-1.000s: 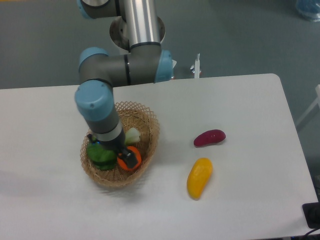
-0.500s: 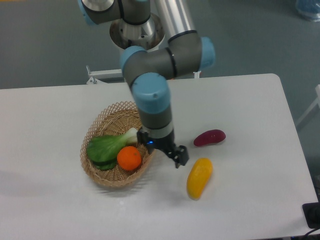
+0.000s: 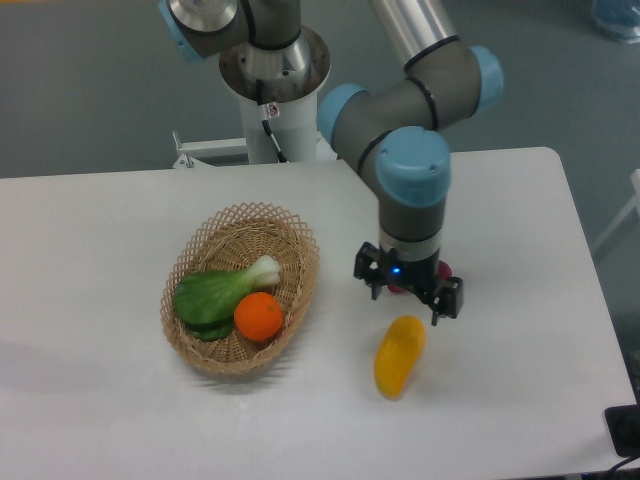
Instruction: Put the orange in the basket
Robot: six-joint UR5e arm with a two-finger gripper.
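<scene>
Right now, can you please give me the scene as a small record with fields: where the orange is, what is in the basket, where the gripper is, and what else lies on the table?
orange: in the basket, beside the leafy green vegetable
gripper: above the purple vegetable, jaws apart, holding nothing
yellow fruit: on the white table, just below the gripper
task state: orange already placed

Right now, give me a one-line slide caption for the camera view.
Orange resting in the wicker basket beside a leafy green; open gripper hovering above the purple vegetable.
</scene>
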